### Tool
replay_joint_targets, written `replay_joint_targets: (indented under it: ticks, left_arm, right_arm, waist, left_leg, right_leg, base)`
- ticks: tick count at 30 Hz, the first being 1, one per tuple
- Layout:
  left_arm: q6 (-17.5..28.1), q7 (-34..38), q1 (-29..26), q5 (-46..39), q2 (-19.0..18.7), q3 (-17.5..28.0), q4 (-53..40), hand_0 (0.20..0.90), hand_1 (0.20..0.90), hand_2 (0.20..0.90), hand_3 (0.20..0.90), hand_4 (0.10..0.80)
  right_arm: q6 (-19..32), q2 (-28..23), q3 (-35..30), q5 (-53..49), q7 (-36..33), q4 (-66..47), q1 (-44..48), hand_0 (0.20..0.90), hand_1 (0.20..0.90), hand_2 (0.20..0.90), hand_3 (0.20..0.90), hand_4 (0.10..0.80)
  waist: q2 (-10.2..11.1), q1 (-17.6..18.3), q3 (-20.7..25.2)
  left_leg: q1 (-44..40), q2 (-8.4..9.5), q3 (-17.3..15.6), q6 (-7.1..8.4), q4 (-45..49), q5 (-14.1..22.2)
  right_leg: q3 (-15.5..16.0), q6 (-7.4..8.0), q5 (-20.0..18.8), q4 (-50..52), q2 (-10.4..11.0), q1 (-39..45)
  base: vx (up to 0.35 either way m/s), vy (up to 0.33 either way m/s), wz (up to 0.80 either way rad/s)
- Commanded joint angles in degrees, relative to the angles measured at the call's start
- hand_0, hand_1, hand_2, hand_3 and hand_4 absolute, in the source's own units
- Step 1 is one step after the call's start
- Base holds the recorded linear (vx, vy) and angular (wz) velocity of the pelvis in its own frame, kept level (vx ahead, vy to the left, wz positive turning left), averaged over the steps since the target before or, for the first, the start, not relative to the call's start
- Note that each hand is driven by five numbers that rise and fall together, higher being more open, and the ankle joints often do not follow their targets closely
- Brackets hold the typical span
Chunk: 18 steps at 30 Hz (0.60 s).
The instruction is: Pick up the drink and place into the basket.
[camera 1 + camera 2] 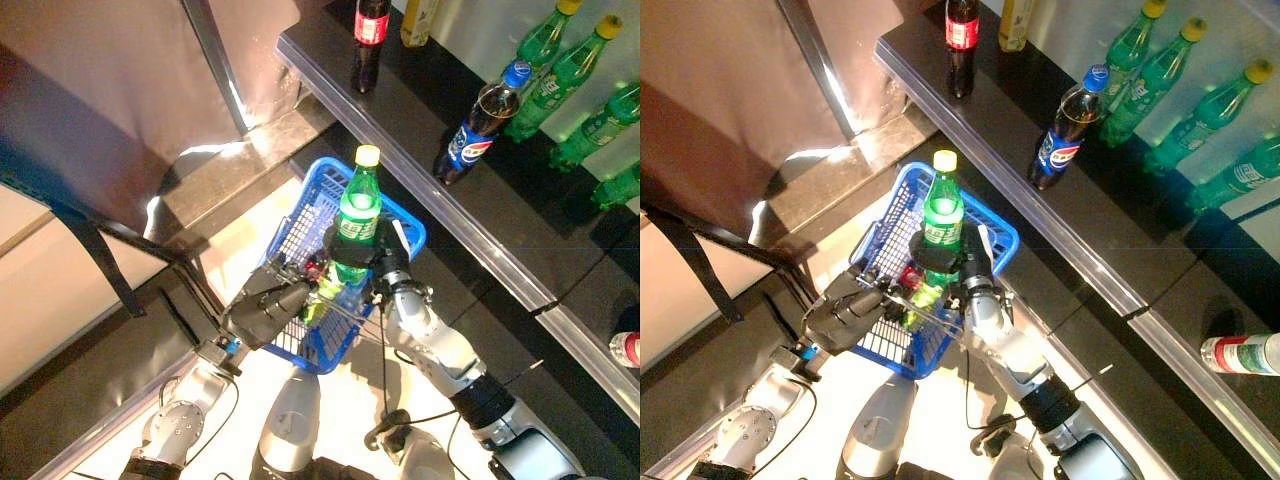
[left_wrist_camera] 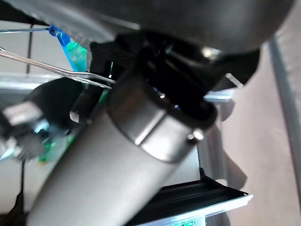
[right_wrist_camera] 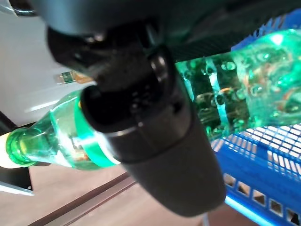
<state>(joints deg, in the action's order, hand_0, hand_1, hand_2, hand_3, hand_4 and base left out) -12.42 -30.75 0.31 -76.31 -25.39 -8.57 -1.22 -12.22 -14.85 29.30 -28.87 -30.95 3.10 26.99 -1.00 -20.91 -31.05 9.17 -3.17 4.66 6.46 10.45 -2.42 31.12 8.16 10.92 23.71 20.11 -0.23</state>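
A green drink bottle with a yellow cap point(image 1: 358, 212) stands upright over the blue plastic basket point(image 1: 298, 232), its lower part inside the rim. My right hand point(image 1: 386, 268) is shut round the bottle's middle; the right wrist view shows the green bottle point(image 3: 244, 99) pressed against the dark hand point(image 3: 155, 136), with blue mesh below. At the basket's near side, my left hand point(image 1: 265, 312) is curled on the wire handle point(image 2: 70, 73). Another green bottle point(image 1: 320, 296) and something red lie inside the basket, partly hidden.
A dark shelf point(image 1: 420, 170) with a metal front edge runs behind the basket. On it stand a red-labelled cola bottle point(image 1: 368, 40), a blue-labelled cola bottle point(image 1: 482, 125) and several green bottles point(image 1: 560, 75). One bottle point(image 1: 625, 348) lies at the far right.
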Motion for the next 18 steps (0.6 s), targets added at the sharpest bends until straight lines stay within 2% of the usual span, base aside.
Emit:
replay_joint_targets:
  ticks: [1, 9, 11, 16, 18]
  left_arm:
    - [1.0, -19.2, -9.9, -11.2, 4.3, -5.5, -28.1, 0.300, 0.300, 0.300, 0.200, 0.100]
    - [2.4, -22.2, -12.4, -13.0, 3.4, -7.2, -29.5, 0.300, 0.300, 0.300, 0.200, 0.100]
    - [3.0, -22.9, -13.9, -12.0, 3.3, -8.3, -30.6, 0.300, 0.300, 0.300, 0.200, 0.100]
    - [3.7, -23.6, -16.3, -12.4, 2.4, -9.4, -32.3, 0.300, 0.300, 0.300, 0.200, 0.100]
    - [3.9, -24.2, -17.3, -12.7, 2.0, -10.2, -33.2, 0.300, 0.300, 0.300, 0.200, 0.100]
  right_arm:
    - [5.9, 5.2, 1.2, 2.8, 1.3, -4.5, 11.6, 0.300, 0.300, 0.300, 0.200, 0.100]
    - [5.1, 8.6, 2.4, -1.0, -0.3, 4.3, 11.4, 0.300, 0.300, 0.300, 0.200, 0.100]
    - [6.4, 10.9, 2.7, -7.3, -0.1, 9.5, 11.0, 0.300, 0.300, 0.300, 0.200, 0.100]
    - [9.0, 12.8, 3.0, -15.5, 1.5, 14.7, 11.1, 0.300, 0.300, 0.300, 0.200, 0.100]
    - [11.0, 13.8, 3.2, -21.9, 3.2, 16.7, 10.5, 0.300, 0.300, 0.300, 0.200, 0.100]
  waist:
    - [-4.0, 0.3, 6.6]
    - [-3.8, -0.5, 5.8]
    - [-3.9, -1.0, 5.4]
    - [-4.0, -1.7, 4.7]
    - [-4.0, -1.8, 4.3]
  left_leg:
    - [0.8, 3.55, 2.0, -1.59, 0.9, -0.4]
    - [1.5, 4.47, 1.8, -1.82, 2.5, 1.2]
    - [2.1, 4.69, 1.9, -1.90, 3.3, 1.4]
    - [3.1, 4.94, 2.2, -2.04, 4.2, 1.7]
    - [3.6, 5.03, 2.3, -2.13, 4.7, 1.8]
  right_leg:
    - [-1.1, -2.53, -1.8, 3.2, -0.7, 0.4]
    - [-1.5, -1.94, -0.8, 5.1, 0.5, -0.2]
    - [-1.1, -1.90, -0.7, 5.7, 0.9, -0.4]
    - [-0.6, -1.78, -0.7, 6.7, 1.5, -1.0]
    - [-0.6, -1.57, -0.9, 7.2, 1.8, -1.6]
  base:
    - [0.000, 0.000, 0.00]
    - [0.030, -0.005, 0.04]
    - [0.007, -0.004, 0.02]
    - [0.010, -0.006, 0.03]
    - [0.007, -0.010, 0.06]
